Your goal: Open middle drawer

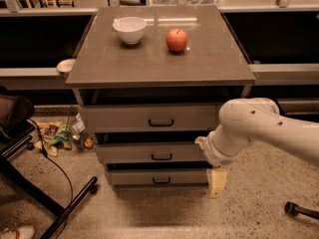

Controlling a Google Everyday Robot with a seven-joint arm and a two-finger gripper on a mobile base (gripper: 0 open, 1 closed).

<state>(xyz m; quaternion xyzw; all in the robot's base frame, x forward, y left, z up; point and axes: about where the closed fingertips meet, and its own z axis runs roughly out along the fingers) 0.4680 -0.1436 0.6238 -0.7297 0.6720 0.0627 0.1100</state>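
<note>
The grey cabinet point(159, 63) has three flat-fronted drawers, each with a small black bar handle. The middle drawer point(129, 152) sits between the larger top drawer point(119, 117) and the smaller bottom drawer point(129, 177); its handle point(161, 157) is at the centre of its front. All three fronts look pushed in. My gripper point(216, 182) hangs cream-coloured and pointing down at the cabinet's lower right corner, level with the bottom drawer and right of the middle drawer's handle. My white arm point(259, 128) reaches in from the right and covers the right ends of the drawer fronts.
A white bowl point(129, 30) and a red apple point(177, 40) stand on the cabinet top. Litter point(62, 133) lies on the floor to the left, beside a black chair base point(50, 203) and cable. A caster wheel point(291, 209) is at the right. Dark counters flank the cabinet.
</note>
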